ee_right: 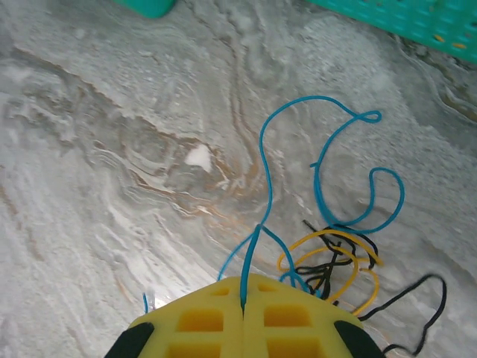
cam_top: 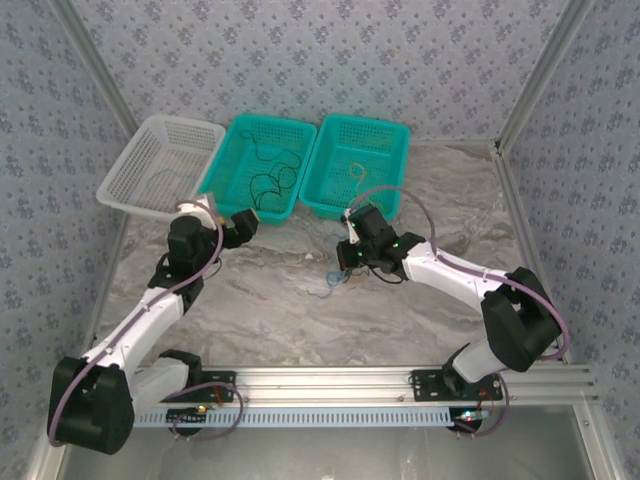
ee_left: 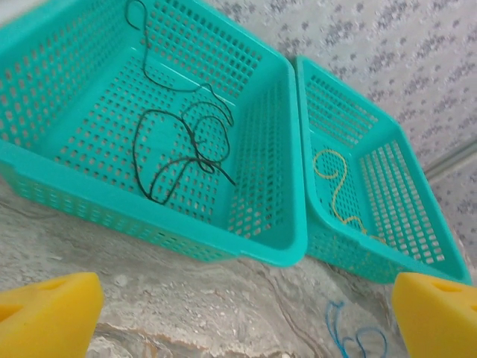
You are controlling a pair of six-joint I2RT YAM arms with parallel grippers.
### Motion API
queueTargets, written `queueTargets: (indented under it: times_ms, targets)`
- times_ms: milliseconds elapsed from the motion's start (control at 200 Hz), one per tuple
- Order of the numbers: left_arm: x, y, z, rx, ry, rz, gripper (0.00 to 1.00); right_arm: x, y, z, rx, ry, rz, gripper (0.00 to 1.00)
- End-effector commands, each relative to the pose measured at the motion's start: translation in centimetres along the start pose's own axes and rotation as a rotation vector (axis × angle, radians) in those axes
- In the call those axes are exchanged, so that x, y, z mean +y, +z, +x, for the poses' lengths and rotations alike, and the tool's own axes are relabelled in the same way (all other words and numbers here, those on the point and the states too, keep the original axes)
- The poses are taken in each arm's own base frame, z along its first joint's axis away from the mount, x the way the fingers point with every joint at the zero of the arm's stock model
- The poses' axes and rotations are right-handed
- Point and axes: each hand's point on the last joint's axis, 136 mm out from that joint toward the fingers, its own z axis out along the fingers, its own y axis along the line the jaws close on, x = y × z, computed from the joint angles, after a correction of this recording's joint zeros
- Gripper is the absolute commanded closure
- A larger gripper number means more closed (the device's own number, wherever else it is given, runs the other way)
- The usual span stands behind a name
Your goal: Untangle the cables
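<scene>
We find the right gripper (ee_right: pixel 244 292) fully closed, its yellow pads (ee_right: pixel 291 324) pressed together on a strand of the blue cable (ee_right: pixel 265 160), which comes out of the seam between them. That cable loops across the marble-patterned table (cam_top: pixel 270 305) and runs into a small tangle (cam_top: pixel 330 283) with 1 yellow cable (ee_right: pixel 361 282) and 1 black cable (ee_right: pixel 421 294), both lying on the table just right of the pads. In the top view, this tangle sits at the gripper's tip, on the near side of the baskets.

We note the left gripper (ee_left: pixel 242 321) with its jaws wide apart and nothing between them, poised in front of the middle basket (ee_left: pixel 149 220). This teal basket holds a second black cable (ee_left: pixel 179 142), loosely looped on its floor. The right teal basket (ee_left: pixel 406 201) beside it holds a second yellow cable (ee_left: pixel 334 186). A white basket (cam_top: pixel 135 170) stands just beside the middle one, at far left; it holds another blue cable.
</scene>
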Motion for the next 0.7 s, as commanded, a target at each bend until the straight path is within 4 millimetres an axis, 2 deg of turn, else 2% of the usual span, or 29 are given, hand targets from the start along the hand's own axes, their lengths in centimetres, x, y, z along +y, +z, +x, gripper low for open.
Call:
queueTargets:
  times_ms: [0,150,345,565,695]
  targets:
    - [-2.9,-0.5,0.1,-0.008,0.08,0.122,0.01,2.3,-0.2,-1.4,-0.032,-0.028,-0.093,1.0]
    - [-5.6,-0.7,2.1,0.046,0.202,0.234,0.01,4.2,-0.6,-2.0,-0.054,-0.068,-0.17,1.0]
    - [-8.1,-0.8,4.5,0.089,0.296,0.35,0.01,6.4,-1.0,-2.6,-0.083,-0.125,-0.261,1.0]
    - [-9.7,-0.7,7.3,0.149,0.384,0.425,0.01,9.1,-2.5,-3.3,-0.119,-0.193,-0.37,1.0]
    - [-9.8,-0.9,8.2,0.161,0.396,0.463,0.01,9.5,-3.3,-3.9,-0.145,-0.205,-0.381,1.0]
